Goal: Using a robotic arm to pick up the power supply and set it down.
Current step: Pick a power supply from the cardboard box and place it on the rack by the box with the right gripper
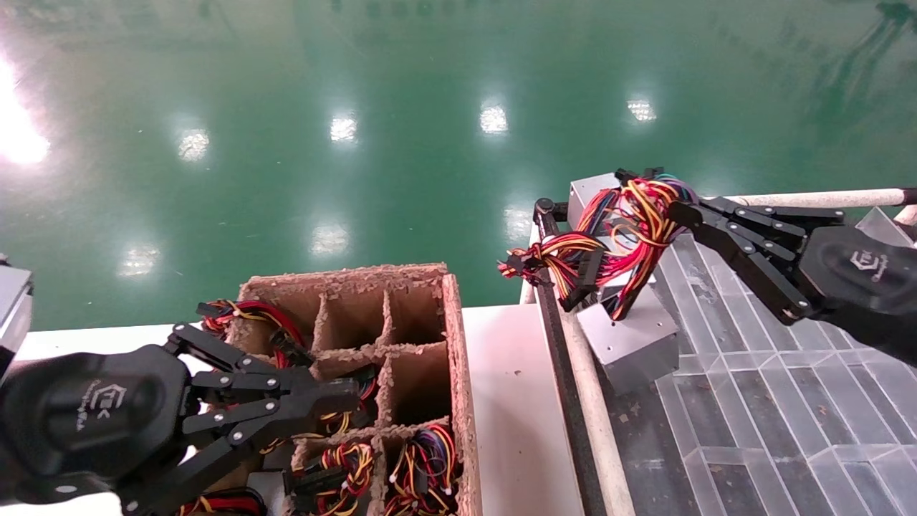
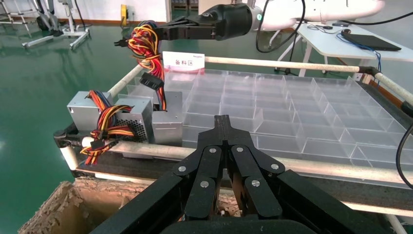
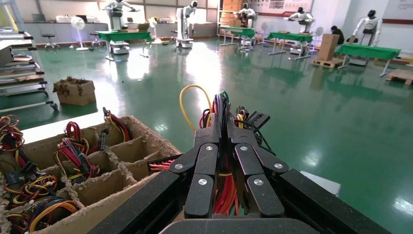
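Note:
My right gripper (image 1: pixel 678 213) is shut on the red, yellow and orange wire bundle (image 1: pixel 630 222) of a silver-grey power supply (image 1: pixel 630 338). That box sits tilted at the far-left corner of the clear compartment tray (image 1: pixel 774 401), its wires pulled up taut. In the left wrist view the white-shelled robotic arm (image 2: pixel 316 9) reaches in from the right, its black hand (image 2: pixel 163 33) pinching the wires (image 2: pixel 146 46) above the box (image 2: pixel 168 117). In the right wrist view, wires (image 3: pixel 214 105) stick out past the closed fingers (image 3: pixel 207 156). My left gripper (image 1: pixel 351 394) hovers shut and empty over the cardboard crate.
A divided cardboard crate (image 1: pixel 451 337) holds several more wired supplies. Two other supplies (image 2: pixel 131 117) sit beside the held one on the tray's edge. A black-and-white rail (image 1: pixel 566 401) borders the tray. Green floor lies beyond.

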Controlling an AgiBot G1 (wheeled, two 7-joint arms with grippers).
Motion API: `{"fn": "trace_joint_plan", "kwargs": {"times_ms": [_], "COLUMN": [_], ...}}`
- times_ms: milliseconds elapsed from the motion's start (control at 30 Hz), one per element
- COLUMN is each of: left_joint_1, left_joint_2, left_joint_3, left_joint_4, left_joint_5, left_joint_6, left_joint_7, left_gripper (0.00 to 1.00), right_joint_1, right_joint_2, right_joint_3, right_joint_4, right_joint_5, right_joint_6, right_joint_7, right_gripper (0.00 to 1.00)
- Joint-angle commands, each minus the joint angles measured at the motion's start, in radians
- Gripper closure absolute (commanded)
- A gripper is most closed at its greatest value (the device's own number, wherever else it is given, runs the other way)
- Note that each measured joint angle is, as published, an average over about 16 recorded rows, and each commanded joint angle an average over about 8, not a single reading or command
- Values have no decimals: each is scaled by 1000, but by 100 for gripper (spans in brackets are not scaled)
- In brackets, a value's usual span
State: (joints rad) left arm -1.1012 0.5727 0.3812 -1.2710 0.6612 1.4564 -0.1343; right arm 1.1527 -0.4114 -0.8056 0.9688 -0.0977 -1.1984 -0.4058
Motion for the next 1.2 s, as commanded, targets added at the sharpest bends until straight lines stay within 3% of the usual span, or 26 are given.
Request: {"fn": "trace_joint_plan", "kwargs": {"times_ms": [33,633,1200], "left_joint_1": [0,0,0], "left_joint_2": [0,0,0], "left_joint_3": [0,0,0], "left_joint_4": [0,0,0], "left_joint_5": [0,0,0], "left_joint_6": [0,0,0], "left_joint_7": [0,0,0], "left_gripper": [100,100,100], "right_joint_1": [15,49,48], "right_joint_2": [-9,32,-41], "right_joint_3": [-3,-10,0], "right_joint_4": [-3,96,-60], "right_joint_5": [-12,-47,-23], "right_joint_6": [-3,47,47], "right_joint_7": [10,57,17], "right_gripper": [100,100,100]}}
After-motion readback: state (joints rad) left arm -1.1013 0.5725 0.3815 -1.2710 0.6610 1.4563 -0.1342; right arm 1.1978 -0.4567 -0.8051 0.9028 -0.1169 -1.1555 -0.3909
